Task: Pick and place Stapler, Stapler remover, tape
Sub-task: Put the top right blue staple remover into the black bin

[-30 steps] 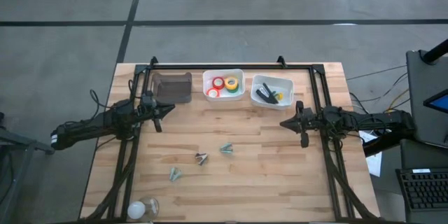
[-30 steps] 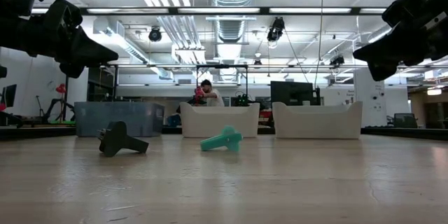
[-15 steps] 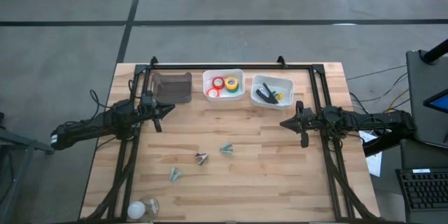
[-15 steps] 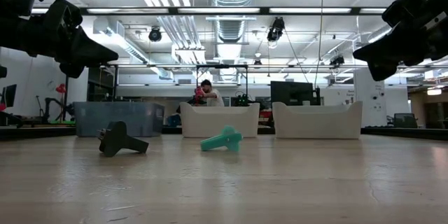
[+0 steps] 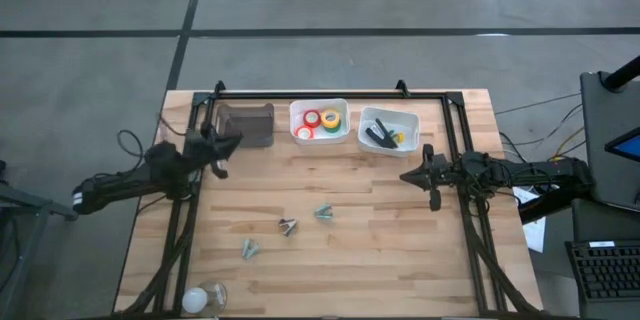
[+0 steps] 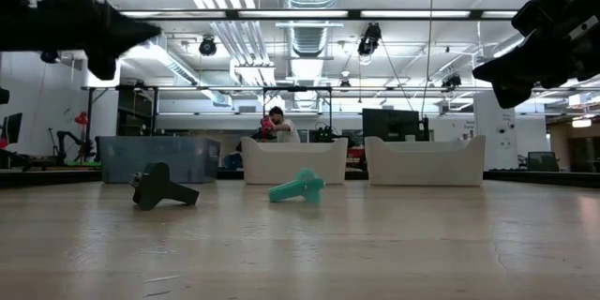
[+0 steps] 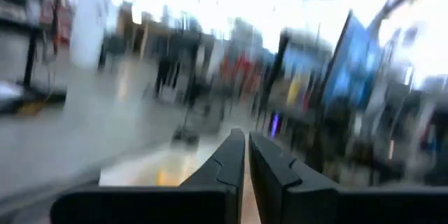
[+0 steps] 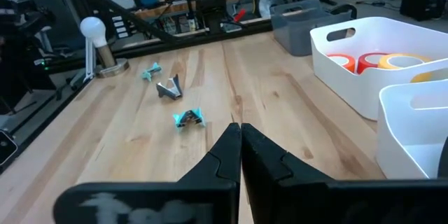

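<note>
Since a second earlier, only the left gripper [image 5: 231, 141] had moved, swinging toward the grey bin [image 5: 247, 124], fingers pinched nearly shut on nothing; the right gripper [image 5: 407, 175] hung clenched and empty. Three small staple removers [image 5: 288, 226] lay loose on the table [image 5: 360, 260]: light, hard, probably best pinched across their wings. One white bin [image 5: 319, 136] held the tape rolls [image 5: 321, 120]; another [image 5: 408, 120] held the stapler [image 5: 379, 137], rigid and heavier.

wooden table [image 5: 380, 240] (bins [image 5: 319, 135], staple removers [image 5: 288, 226])
</note>
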### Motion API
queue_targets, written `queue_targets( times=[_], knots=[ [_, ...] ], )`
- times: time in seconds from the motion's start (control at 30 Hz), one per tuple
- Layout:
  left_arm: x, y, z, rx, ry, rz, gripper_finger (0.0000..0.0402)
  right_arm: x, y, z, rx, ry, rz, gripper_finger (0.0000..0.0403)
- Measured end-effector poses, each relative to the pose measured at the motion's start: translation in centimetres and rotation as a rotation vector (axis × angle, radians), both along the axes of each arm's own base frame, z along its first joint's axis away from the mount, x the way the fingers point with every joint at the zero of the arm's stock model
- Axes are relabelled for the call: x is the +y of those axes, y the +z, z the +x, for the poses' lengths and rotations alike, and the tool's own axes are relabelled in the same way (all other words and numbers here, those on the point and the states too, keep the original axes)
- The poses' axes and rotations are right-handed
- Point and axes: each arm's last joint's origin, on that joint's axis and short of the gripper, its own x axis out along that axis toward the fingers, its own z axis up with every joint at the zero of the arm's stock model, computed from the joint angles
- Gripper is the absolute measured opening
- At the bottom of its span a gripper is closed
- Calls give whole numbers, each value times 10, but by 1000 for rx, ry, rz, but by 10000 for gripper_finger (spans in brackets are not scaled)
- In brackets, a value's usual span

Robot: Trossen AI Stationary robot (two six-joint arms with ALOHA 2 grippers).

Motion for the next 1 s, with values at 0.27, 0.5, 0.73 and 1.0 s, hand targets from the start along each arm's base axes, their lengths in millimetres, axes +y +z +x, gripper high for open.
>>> queue_targets(
  times=[0.27, 0.5, 0.73, 1.0],
  knots=[
    [3, 24, -7, -330, 74, -165, 16, 0, 0, 0, 0, 0, 0, 9],
    [2, 0, 19, -114, -70, -333, 48, 0, 0, 0, 0, 0, 0, 9],
    [-5, -7, 48, 66, -131, -338, 158, 0, 0, 0, 0, 0, 0, 9],
    [-21, 6, 89, 244, -222, -230, 234, 0, 0, 0, 1, 0, 0, 9]
  ],
)
